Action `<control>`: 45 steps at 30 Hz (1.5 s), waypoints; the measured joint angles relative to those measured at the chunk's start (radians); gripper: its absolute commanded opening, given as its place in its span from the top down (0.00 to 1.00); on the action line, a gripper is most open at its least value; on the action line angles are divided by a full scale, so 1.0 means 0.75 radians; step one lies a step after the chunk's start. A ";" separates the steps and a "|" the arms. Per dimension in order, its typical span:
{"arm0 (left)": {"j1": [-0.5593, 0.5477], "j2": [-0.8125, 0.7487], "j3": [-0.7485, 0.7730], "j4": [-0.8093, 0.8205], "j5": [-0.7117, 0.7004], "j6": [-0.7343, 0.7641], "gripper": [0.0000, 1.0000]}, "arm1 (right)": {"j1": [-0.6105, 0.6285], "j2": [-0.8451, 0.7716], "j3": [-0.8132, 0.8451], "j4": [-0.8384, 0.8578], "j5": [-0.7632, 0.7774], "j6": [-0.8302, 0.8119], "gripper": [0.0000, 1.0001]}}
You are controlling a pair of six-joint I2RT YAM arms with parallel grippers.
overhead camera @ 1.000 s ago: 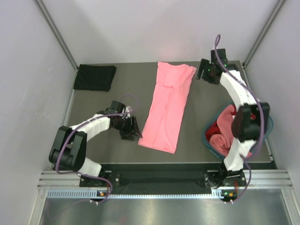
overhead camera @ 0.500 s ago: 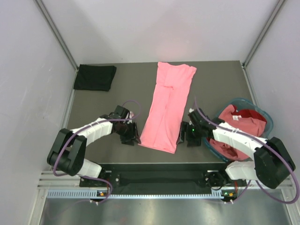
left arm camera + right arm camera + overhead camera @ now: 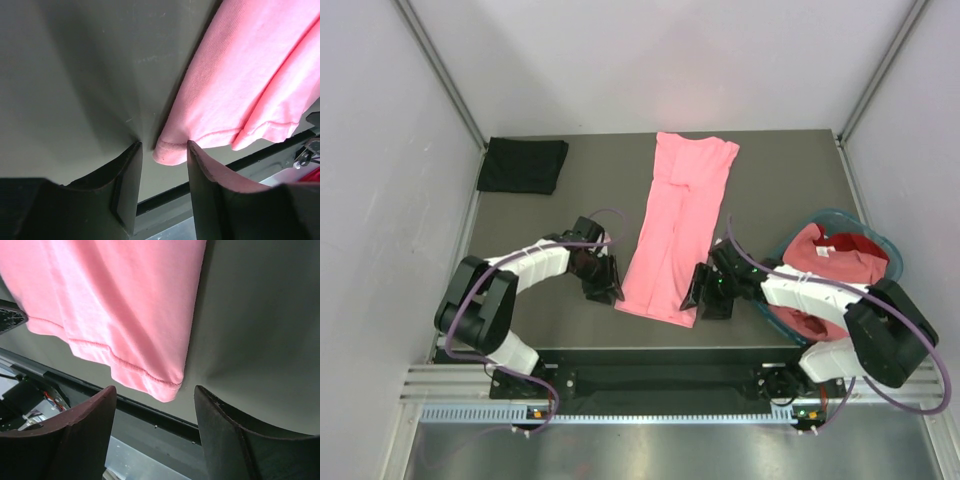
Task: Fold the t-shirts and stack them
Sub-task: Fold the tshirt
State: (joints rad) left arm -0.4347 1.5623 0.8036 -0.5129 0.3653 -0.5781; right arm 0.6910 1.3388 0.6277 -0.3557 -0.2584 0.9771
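Observation:
A salmon pink t-shirt (image 3: 678,228) lies folded into a long strip down the middle of the table. My left gripper (image 3: 610,292) is at its near left corner. In the left wrist view that corner (image 3: 172,150) sits between the tips of my left gripper (image 3: 164,147), whose jaws stand apart without pinching it. My right gripper (image 3: 698,290) is at the near right corner. In the right wrist view that hem corner (image 3: 162,382) lies between the tips of my right gripper (image 3: 156,392), which stands wide open. A folded black t-shirt (image 3: 523,165) rests at the back left. A red t-shirt (image 3: 860,245) lies in the basket.
The round teal basket (image 3: 832,213) stands at the right edge of the table, holding the red cloth and another pinkish one (image 3: 812,250). The table's front edge and black rail (image 3: 660,352) run just in front of both grippers. Grey walls close in both sides.
My right arm swung from the back right corner down to the pink shirt's near right corner. The left gripper edged in to the near left corner and its jaws narrowed.

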 measured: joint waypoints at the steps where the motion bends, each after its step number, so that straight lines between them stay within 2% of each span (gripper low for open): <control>1: 0.000 0.004 0.004 -0.005 -0.001 0.001 0.56 | 0.006 0.010 0.000 0.001 0.000 0.006 0.37; 14: -0.001 0.039 0.015 -0.014 0.012 0.001 0.69 | 0.056 0.081 0.003 0.004 -0.002 0.042 0.44; 19: -0.001 0.042 0.015 -0.014 0.015 0.001 0.77 | 0.057 0.119 0.013 0.027 -0.001 0.050 0.63; 20: -0.002 0.042 0.015 -0.014 0.013 0.002 0.86 | 0.057 0.127 0.014 0.032 0.001 0.049 0.73; 21: -0.003 0.043 0.015 -0.014 0.010 0.004 0.86 | 0.058 0.131 0.014 0.033 0.003 0.051 0.73; 23: -0.003 0.046 0.014 -0.013 0.005 0.005 0.94 | 0.060 0.131 0.012 0.030 0.014 0.044 0.83; 25: -0.003 0.047 0.013 -0.013 0.005 0.007 1.00 | 0.060 0.131 0.008 0.017 0.028 0.039 0.89; 27: -0.003 0.047 0.009 -0.008 0.006 0.007 1.00 | 0.060 0.123 -0.005 0.017 0.037 0.036 0.94; 34: -0.003 0.016 -0.030 0.031 0.012 0.007 1.00 | 0.057 0.008 -0.106 0.041 0.046 -0.014 0.99; 45: -0.003 -0.026 -0.085 0.061 0.055 -0.001 1.00 | 0.053 -0.016 -0.165 0.149 -0.015 -0.080 1.00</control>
State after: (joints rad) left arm -0.4370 1.5425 0.7399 -0.4671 0.4068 -0.5785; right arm 0.7307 1.3270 0.5041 -0.2443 -0.2695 0.9169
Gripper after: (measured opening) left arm 0.012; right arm 0.011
